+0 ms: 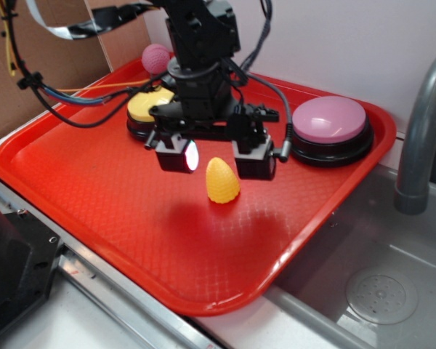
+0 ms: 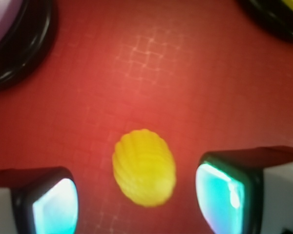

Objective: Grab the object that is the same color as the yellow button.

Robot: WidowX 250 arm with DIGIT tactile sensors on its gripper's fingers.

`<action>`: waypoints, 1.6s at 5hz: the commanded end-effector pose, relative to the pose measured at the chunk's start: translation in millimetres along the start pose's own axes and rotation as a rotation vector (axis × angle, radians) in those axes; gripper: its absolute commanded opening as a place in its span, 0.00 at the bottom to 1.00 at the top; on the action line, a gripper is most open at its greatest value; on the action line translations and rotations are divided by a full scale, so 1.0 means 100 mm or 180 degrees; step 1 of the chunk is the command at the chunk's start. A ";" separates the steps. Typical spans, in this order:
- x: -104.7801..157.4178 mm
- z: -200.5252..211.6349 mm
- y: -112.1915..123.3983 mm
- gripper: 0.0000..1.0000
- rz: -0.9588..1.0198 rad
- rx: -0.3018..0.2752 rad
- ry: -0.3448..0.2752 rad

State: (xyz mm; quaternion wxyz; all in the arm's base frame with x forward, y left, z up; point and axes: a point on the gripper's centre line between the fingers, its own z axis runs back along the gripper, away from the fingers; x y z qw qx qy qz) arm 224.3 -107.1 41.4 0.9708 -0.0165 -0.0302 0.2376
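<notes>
Now | hand [image 1: 216, 158] spread apart | yellow cone toy [image 1: 222, 181] upright on tray [image 1: 94, 182], between fingers [image 2: 219, 190]

White wall [image 1: 334, 36], cardboard panel [image 1: 51, 43], grey sink [image 1: 378, 283], grey faucet [image 1: 421, 131]

The red plastic tray [image 1: 94, 189] has a glossy rim and a fine cross-hatched floor. The small yellow-orange cone toy [image 1: 222, 180] looks matt and bumpy, ribbed like corn. The pink ball [image 1: 156, 57] is rough-textured. Both domed buttons, yellow [image 1: 147, 106] and pink [image 1: 328, 120], look smooth on shiny black bases.
</notes>
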 end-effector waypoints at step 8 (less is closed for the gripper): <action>0.47 1.19 1.37 0.00 -0.0935 0.0121 0.0025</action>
